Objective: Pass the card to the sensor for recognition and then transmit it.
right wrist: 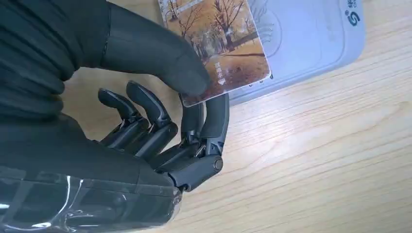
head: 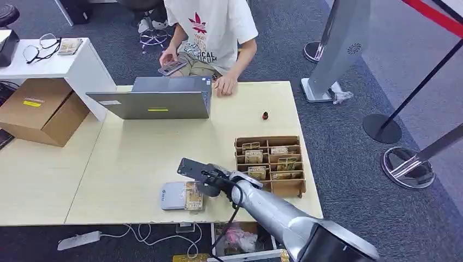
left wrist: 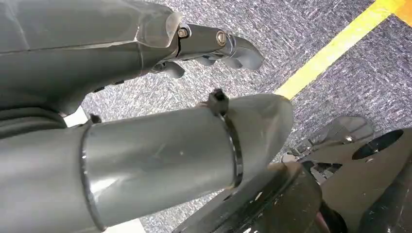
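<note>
Fingers (right wrist: 214, 121) and thumb of the right hand (head: 210, 183) pinch the card (head: 193, 196) by one end, holding it flat over the grey sensor (head: 172, 196), lower centre of the head frame on the counter (head: 136, 158). Right arm reaches in from the lower right. Left hand (left wrist: 214, 46) hangs over carpet, fingers extended, holding nothing.

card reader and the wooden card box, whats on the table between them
In the head view, the right hand holding the card over the card reader fills that stretch; the wooden card box sits beyond it.
</note>
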Controlling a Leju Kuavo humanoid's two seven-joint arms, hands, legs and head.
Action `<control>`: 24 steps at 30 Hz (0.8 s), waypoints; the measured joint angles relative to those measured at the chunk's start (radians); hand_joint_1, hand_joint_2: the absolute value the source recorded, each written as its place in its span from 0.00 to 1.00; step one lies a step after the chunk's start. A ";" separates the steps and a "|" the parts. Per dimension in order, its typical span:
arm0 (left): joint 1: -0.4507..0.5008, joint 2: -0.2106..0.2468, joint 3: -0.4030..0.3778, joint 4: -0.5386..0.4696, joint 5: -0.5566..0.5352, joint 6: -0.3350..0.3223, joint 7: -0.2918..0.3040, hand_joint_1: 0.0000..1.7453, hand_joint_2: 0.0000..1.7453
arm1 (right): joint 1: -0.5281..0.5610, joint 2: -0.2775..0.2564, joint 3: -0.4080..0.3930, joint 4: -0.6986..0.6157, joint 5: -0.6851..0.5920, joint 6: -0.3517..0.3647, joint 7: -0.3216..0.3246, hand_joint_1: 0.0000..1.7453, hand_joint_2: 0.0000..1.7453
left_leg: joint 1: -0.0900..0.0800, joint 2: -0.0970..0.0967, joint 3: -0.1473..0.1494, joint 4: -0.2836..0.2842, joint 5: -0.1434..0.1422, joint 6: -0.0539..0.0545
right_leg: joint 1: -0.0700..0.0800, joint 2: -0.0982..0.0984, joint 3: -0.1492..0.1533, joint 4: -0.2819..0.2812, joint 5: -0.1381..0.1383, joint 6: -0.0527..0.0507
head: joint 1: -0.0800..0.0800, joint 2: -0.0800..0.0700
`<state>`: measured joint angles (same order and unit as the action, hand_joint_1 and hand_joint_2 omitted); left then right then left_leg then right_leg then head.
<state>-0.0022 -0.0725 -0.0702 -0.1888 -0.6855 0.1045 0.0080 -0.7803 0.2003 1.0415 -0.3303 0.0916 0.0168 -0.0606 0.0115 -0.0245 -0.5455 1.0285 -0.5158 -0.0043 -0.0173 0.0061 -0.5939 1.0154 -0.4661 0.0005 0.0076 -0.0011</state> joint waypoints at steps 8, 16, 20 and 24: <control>0.000 0.000 0.000 0.000 0.004 -0.006 0.000 0.00 0.00 | -0.016 0.000 0.024 0.015 0.029 0.005 0.035 1.00 1.00 | 0.000 0.000 0.000 0.000 0.000 0.000 | 0.000 0.000 0.000 0.000 0.000 0.000 | 0.000 0.000; 0.000 0.000 0.000 0.000 0.001 -0.011 0.000 0.00 0.00 | -0.021 0.000 0.029 0.025 0.042 0.005 0.055 1.00 1.00 | 0.000 0.000 0.000 0.000 0.000 0.000 | 0.000 0.000 0.000 0.000 0.000 0.000 | 0.000 0.000; 0.000 0.000 0.000 0.000 0.004 -0.012 0.003 0.00 0.00 | -0.022 0.000 0.032 0.025 0.044 0.006 0.056 1.00 1.00 | 0.000 0.000 0.000 0.000 0.000 0.000 | 0.000 0.000 0.000 0.000 0.000 0.000 | 0.000 0.000; 0.000 0.000 0.000 0.000 0.011 -0.012 0.004 0.00 0.00 | -0.022 0.000 0.032 0.025 0.043 0.015 0.054 1.00 1.00 | 0.000 0.000 0.000 0.000 0.000 0.000 | 0.000 0.000 0.000 0.000 0.000 0.000 | 0.000 0.000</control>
<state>-0.0024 -0.0725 -0.0698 -0.1888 -0.6741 0.0927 0.0122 -0.8027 0.2007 1.0735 -0.3056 0.1347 0.0321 -0.0065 0.0115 -0.0246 -0.5455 1.0286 -0.5157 -0.0043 -0.0173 0.0060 -0.5937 1.0154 -0.4660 0.0005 0.0076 -0.0011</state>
